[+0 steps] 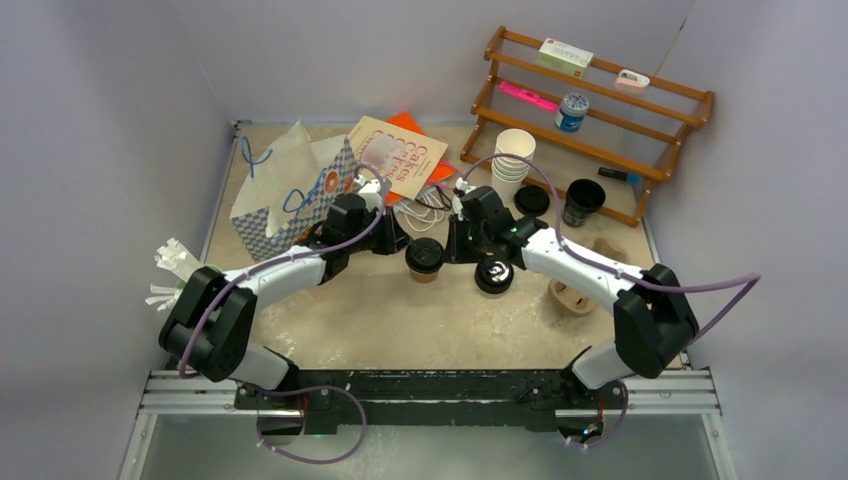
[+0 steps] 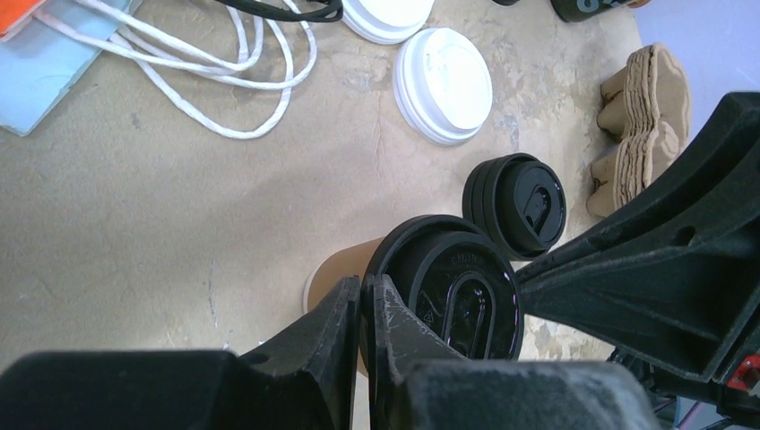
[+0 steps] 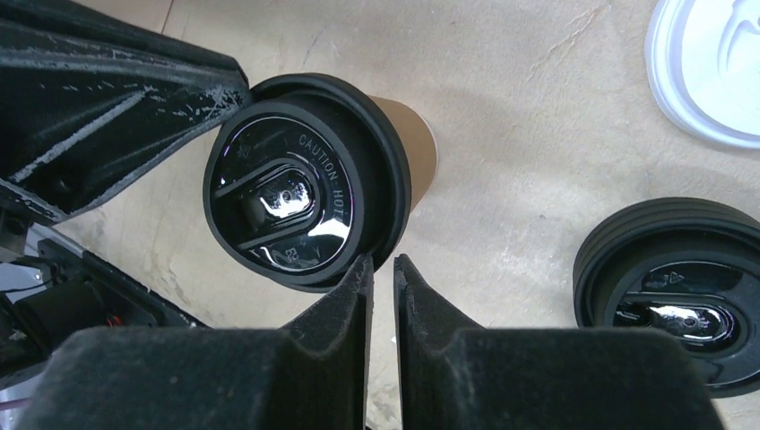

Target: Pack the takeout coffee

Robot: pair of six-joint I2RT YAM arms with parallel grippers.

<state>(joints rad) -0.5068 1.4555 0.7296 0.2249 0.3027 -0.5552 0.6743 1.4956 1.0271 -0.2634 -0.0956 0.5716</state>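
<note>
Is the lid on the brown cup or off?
On. The black lid covers the top of the brown cup, hiding the inside.

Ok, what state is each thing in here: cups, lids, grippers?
brown cup: upright, black lid on.
black cup: upright, no lid.
white cups: stacked, lidless.
black lids: stacked on the table, on no cup.
left gripper: nearly closed, holding nothing, at the brown cup's lid rim.
right gripper: nearly closed, holding nothing, at the same rim.
</note>
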